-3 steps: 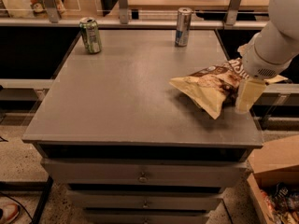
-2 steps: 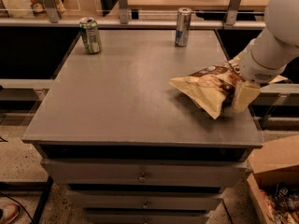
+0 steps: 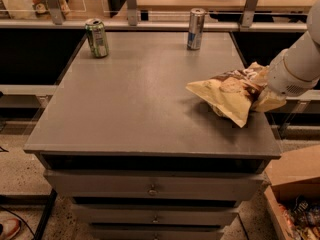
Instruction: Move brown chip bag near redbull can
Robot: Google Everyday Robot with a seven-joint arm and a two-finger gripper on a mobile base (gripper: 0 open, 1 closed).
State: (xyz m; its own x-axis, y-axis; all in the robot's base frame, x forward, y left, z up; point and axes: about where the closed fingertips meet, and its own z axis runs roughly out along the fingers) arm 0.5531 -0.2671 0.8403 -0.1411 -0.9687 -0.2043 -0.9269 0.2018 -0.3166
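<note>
Scanning from the left, I see the green can (image 3: 97, 37) at the table's (image 3: 125, 109) back corner, then the redbull can (image 3: 196, 29) at the back edge. The bag (image 3: 227, 91) sits near the right edge, well apart from that can. My gripper (image 3: 264, 95) is at the bag's right end, only its fingers hidden by it. I cannot tell whether it has hold. I judge the whole carry is not yet done.

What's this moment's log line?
gripper: at right end of brown chip bag | bag: right side of table | redbull can: far edge, apart from bag
</note>
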